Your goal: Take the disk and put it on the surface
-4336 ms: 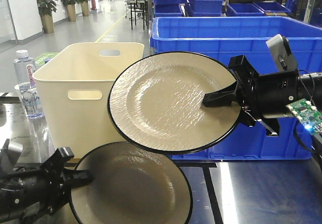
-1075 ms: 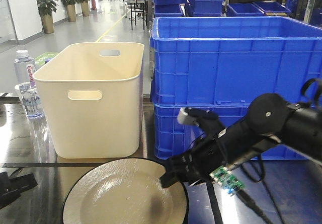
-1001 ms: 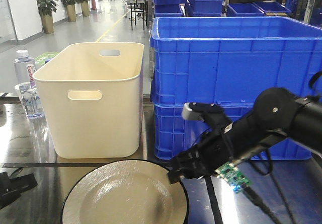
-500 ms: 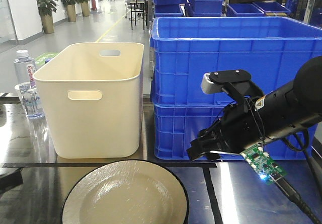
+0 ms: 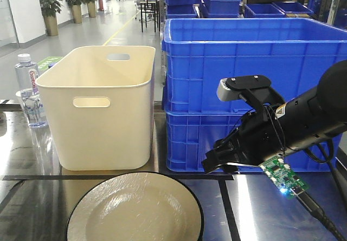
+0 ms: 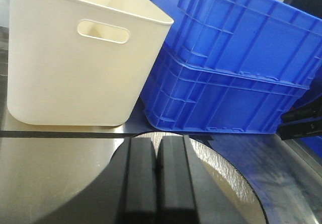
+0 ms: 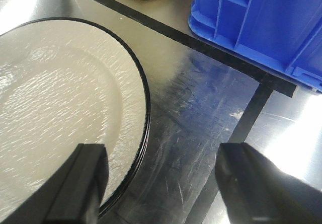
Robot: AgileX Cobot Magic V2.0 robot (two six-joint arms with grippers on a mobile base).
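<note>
The disk is a cream plate with a black rim (image 5: 135, 211) that lies flat on the dark, glossy surface (image 5: 260, 208) at the front centre. In the front view my right gripper (image 5: 217, 165) hovers just above and to the right of the plate's edge. The right wrist view shows my right gripper (image 7: 161, 183) open, one finger over the plate (image 7: 60, 108) and the other over the bare surface (image 7: 201, 108), with nothing held. In the left wrist view my left gripper (image 6: 157, 168) is shut and empty, held high above the table. It is out of the front view.
A cream bin (image 5: 97, 105) stands behind the plate at the left. Stacked blue crates (image 5: 249, 73) stand behind it at the right. A water bottle (image 5: 26, 89) is at the far left. Black seam lines (image 7: 251, 118) cross the tabletop.
The plate my right gripper held in the air is out of its jaws. That gripper has moved down. My left arm has left the front view.
</note>
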